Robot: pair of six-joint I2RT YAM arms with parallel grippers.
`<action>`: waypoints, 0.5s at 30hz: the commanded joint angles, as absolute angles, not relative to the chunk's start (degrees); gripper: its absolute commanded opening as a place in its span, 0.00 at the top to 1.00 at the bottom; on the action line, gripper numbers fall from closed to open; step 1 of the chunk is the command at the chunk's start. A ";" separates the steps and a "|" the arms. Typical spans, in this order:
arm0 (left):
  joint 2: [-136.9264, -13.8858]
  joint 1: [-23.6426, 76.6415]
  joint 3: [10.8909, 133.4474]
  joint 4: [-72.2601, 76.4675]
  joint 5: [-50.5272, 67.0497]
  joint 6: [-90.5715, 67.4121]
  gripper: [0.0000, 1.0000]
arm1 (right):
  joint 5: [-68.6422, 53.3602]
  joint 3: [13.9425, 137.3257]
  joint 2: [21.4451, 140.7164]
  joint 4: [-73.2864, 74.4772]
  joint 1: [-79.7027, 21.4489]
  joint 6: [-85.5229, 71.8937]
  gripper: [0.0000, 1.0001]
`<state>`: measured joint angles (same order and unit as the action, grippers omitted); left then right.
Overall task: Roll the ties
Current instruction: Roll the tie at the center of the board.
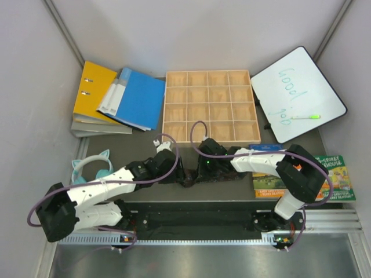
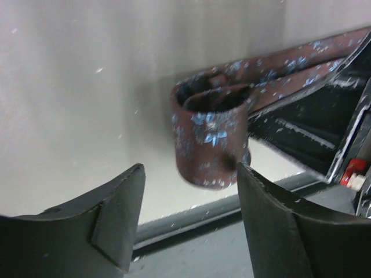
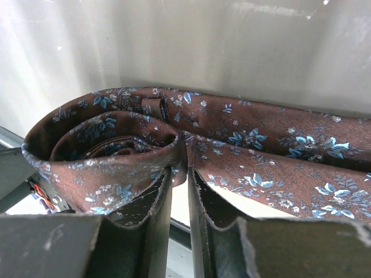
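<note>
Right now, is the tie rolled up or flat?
Partly rolled: one end of the tie is coiled into a loop, the rest trails off flat.

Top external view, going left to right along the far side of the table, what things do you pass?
yellow binder → blue folder → wooden compartment tray → whiteboard

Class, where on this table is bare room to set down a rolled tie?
Bare mat between the blue folder and the left arm; another strip between the tie and the near rail. Crowded mid-table, where the left gripper and right gripper meet the tie.
</note>
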<state>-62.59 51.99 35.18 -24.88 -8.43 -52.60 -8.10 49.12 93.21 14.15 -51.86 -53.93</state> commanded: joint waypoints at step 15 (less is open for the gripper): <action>-73.56 51.86 36.38 -18.44 -5.18 -53.96 0.81 | -9.23 49.22 89.30 12.83 -50.10 -52.30 0.68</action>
